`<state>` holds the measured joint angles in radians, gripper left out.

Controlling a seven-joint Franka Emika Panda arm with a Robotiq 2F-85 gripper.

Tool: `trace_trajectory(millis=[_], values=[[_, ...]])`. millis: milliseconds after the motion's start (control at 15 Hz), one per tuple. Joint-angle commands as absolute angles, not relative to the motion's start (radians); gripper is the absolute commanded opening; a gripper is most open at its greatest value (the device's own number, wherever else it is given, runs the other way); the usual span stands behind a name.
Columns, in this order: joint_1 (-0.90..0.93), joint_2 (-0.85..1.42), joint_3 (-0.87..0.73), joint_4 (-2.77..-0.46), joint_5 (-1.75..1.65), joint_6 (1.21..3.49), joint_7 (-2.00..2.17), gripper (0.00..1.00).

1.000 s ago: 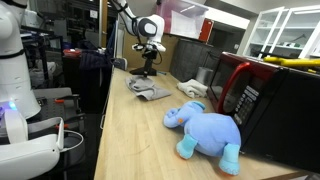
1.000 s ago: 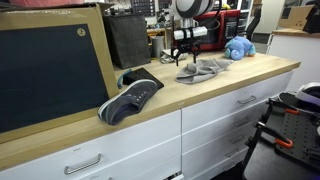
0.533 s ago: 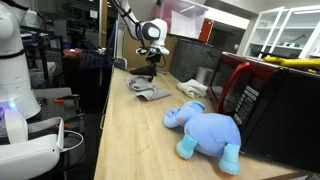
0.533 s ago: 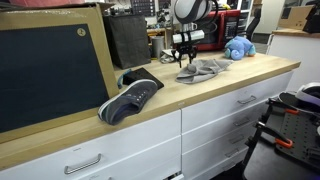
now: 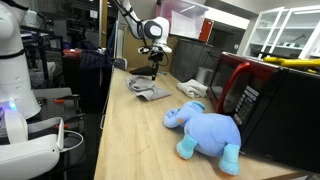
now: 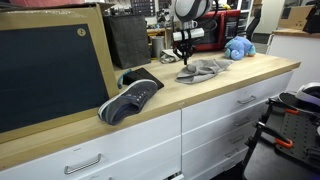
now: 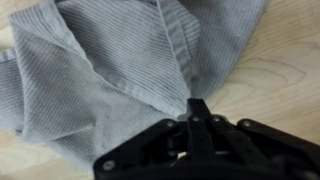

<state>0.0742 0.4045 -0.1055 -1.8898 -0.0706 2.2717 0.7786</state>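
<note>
**Hovering over the cloth on the counter**

Farthest from the cloth, at the left of an exterior view, a cardboard box with a dark panel on its side stands at the back of the counter. Closer to the cloth, yet well apart from it, a grey shoe sits near the counter's front edge. White drawers run below the wooden top.

Next comes the gripper, pointing straight down over the cloth's left end in this view. The cloth is grey and rumpled, and it lies on the counter top about midway between the back and the front edge. Just past the cloth to the right, and farther back, sits a blue plush.

In an exterior view taken along the counter, the gripper stands over the far part of the cloth. The plush lies nearer the camera, to the right of the cloth and apart from it. A red and black microwave stands farther right, well apart from the cloth.

In the wrist view the cloth is ribbed knit with bare wood at its right edge. The gripper comes in from the bottom. Its black fingers are drawn fully together with no gap between them. A raised ridge of cloth runs straight toward the tips, but no fold is caught between them. The rest of the cloth spreads flat around that spot.
</note>
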Motion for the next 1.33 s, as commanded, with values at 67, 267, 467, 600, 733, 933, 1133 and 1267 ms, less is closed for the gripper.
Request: trace_trajectory(millis=[67,267,467,600,733,933,1133,1267], values=[[0.085,0.395,-0.117,-1.889,-0.099,2.250,0.793,0.00],[0.086,0.396,-0.120,-1.887,-0.108,2.243,0.795,0.34],[0.087,0.395,-0.122,-1.891,-0.122,2.234,0.797,0.58],[0.089,0.395,-0.125,-1.896,-0.135,2.231,0.799,0.21],[0.089,0.395,-0.125,-1.900,-0.143,2.223,0.800,0.24],[0.089,0.394,-0.125,-1.905,-0.147,2.213,0.799,0.01],[0.086,0.391,-0.122,-1.900,-0.142,2.195,0.795,0.00],[0.084,0.384,-0.120,-1.896,-0.137,2.193,0.792,0.01]])
